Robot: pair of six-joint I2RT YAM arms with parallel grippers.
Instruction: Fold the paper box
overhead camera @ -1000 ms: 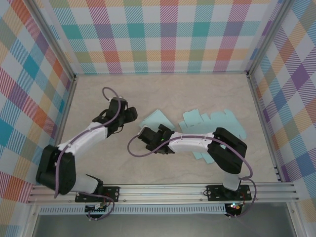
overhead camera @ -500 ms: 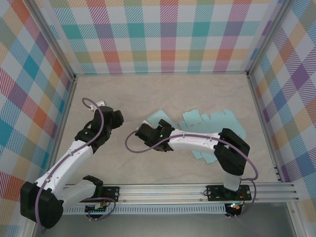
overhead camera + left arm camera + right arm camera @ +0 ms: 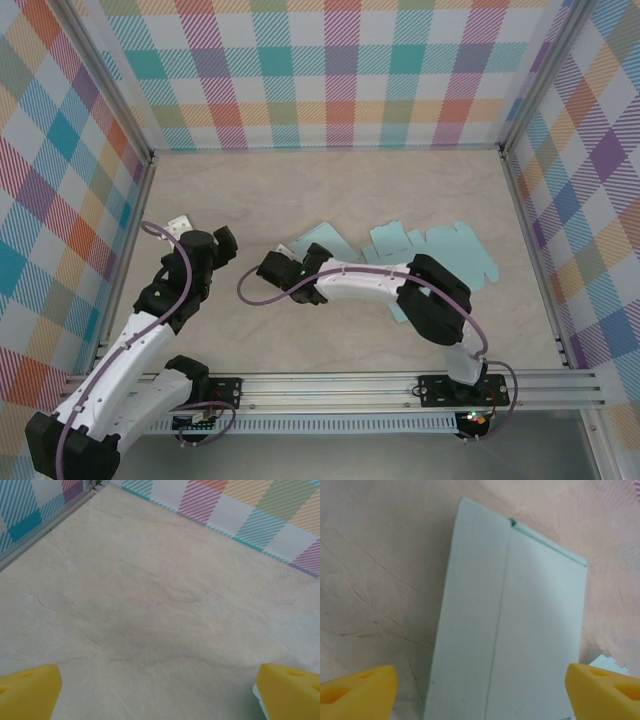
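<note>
The paper box (image 3: 440, 255) is a flat, pale teal cut-out lying unfolded on the table right of centre. Its left panel (image 3: 322, 240) sticks out toward the middle. In the right wrist view this panel (image 3: 520, 630) shows a straight crease down its length. My right gripper (image 3: 272, 268) hovers at the panel's left end. It (image 3: 480, 690) is open, with a yellow fingertip on each side of the panel. My left gripper (image 3: 204, 234) is farther left, apart from the paper. It (image 3: 160, 695) is open over bare table, nothing between its fingers.
Checked walls (image 3: 340, 70) close the table on the left, back and right. The left wall's metal base rail (image 3: 45, 527) runs close to my left gripper. Bare marbled tabletop (image 3: 330, 190) stretches behind the paper. The right arm's links lie across the cut-out's middle.
My left arm has pulled back to the left, away from the paper, and its jaws have spread wider. My right gripper has slid left along the panel, staying open.
</note>
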